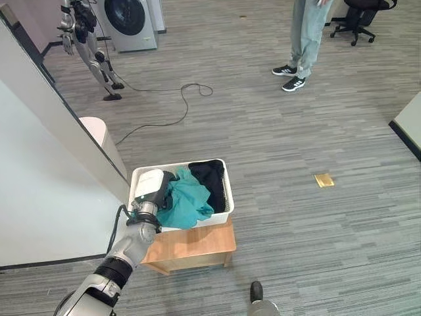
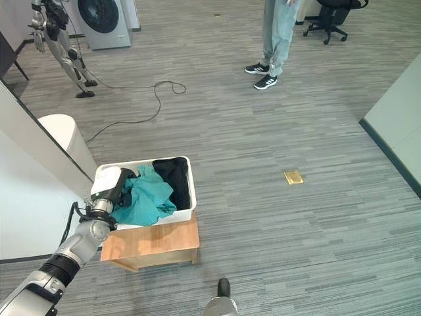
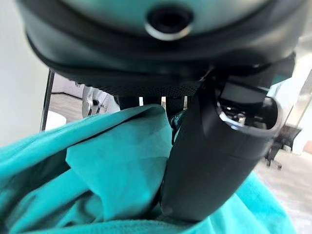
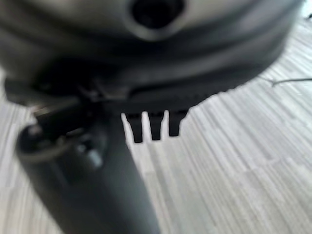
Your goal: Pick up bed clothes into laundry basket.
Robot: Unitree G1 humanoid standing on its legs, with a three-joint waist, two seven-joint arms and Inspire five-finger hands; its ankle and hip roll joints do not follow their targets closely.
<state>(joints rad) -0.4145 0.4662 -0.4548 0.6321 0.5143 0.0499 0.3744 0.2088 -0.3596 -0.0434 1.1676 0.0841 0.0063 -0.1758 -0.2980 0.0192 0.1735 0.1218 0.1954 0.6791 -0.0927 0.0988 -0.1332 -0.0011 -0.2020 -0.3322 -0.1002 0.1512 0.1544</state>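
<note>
The left hand sits at the 9 o'clock side of the white laundry basket, palm down on the teal cloth. In its wrist view the thumb presses against a fold of that cloth while the fingers reach past it — whether they are curled round the fabric I cannot tell. The right hand hangs over bare floor, its fingers straight and holding nothing.

The teal cloth is heaped in the basket's middle and 9 o'clock half; a black garment lies beside it toward 1 o'clock, touching it. The basket rests on a low wooden stool.

Further out — a white partition wall runs close along the basket's 9 o'clock side, with a pale rounded bin just behind it. At 11 o'clock, well apart, stand a washing machine and another robot. A person's legs stand at 1 o'clock beside an office chair. A small brass floor plate lies at 3 o'clock.
</note>
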